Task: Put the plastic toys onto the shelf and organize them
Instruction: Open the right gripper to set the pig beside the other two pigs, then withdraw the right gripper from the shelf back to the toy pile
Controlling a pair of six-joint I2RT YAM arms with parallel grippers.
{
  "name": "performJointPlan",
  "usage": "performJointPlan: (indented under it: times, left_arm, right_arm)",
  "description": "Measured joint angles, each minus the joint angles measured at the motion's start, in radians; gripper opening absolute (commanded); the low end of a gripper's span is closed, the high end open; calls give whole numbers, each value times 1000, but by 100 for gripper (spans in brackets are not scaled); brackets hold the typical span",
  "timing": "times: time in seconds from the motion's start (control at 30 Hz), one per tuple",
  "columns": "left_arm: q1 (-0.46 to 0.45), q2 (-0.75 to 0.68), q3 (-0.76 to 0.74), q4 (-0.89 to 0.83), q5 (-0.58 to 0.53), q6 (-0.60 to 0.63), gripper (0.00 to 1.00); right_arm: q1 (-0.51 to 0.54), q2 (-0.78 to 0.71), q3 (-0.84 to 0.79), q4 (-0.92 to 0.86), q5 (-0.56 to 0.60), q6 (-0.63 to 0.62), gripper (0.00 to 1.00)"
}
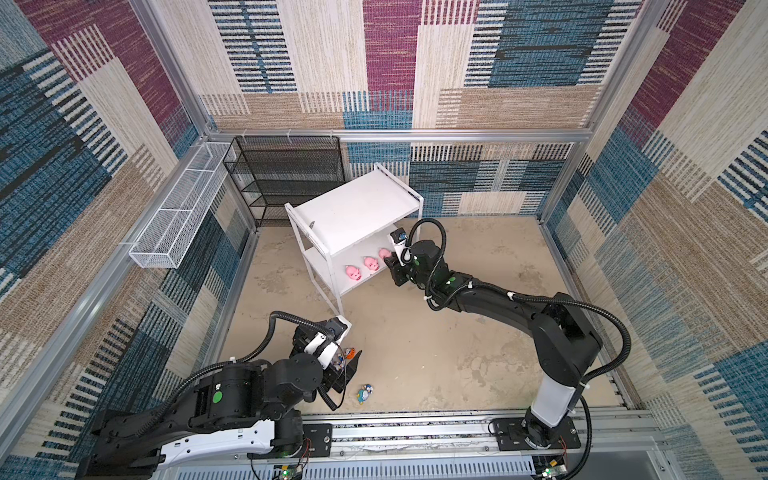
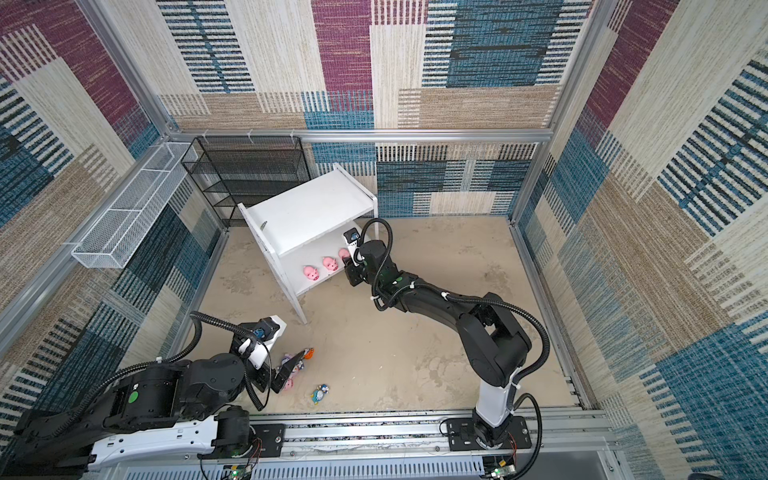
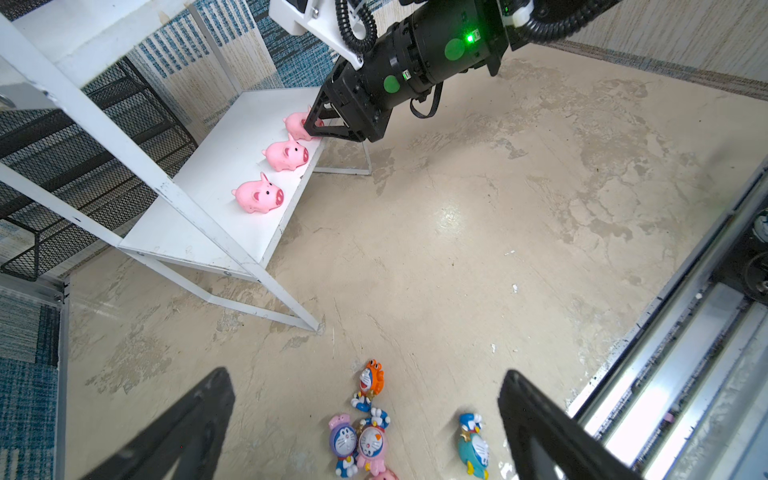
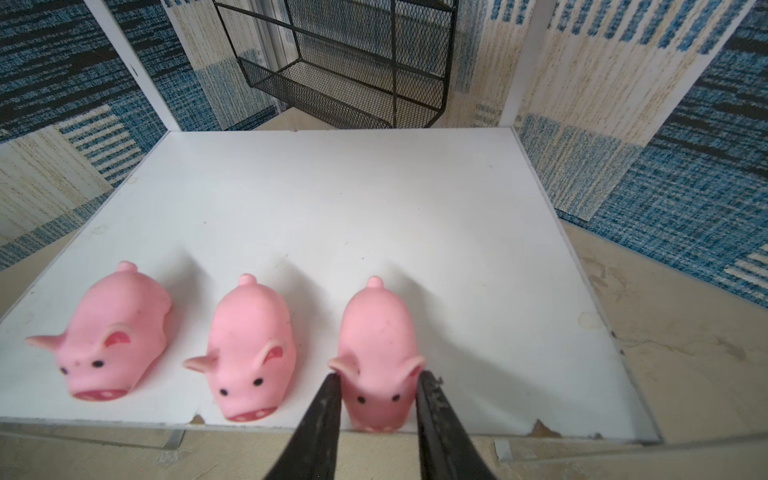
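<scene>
Pigs (image 4: 253, 353) are set three in a row on the shelf's (image 1: 353, 208) lower board (image 4: 332, 199), the right pig (image 4: 376, 328) pinched by the right gripper (image 4: 378, 384), while five figurines (image 3: 371, 444) are left on the near-left floor (image 3: 457, 249) below the wide-spread left gripper (image 3: 365, 374).

Pigs (image 4: 249, 353) pink, shelf (image 4: 374, 199) white, rack (image 4: 353, 62) black mesh, walls (image 1: 390, 50) blue-maroon-beige patchwork

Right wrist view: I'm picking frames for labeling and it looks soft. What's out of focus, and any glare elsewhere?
Right wrist view: the right gripper's fingers and the gripped pig are soft; soft shadows behind all three. Left wrist view: glare patch on the floor, left gripper's fingers blurred. In both top views: no obvious glare.
</scene>
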Motion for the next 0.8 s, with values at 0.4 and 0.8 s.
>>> performJointPlan:
  times: [0.4, 0.8]
  left_arm:
    - [0, -1, 0, 0, 0, 0, 99]
    - [0, -1, 0, 0, -2, 0, 99]
  right_arm:
    - [-2, 8, 21, -5, 0, 0, 37]
    - [-2, -292, -224, -31, 16, 13, 65]
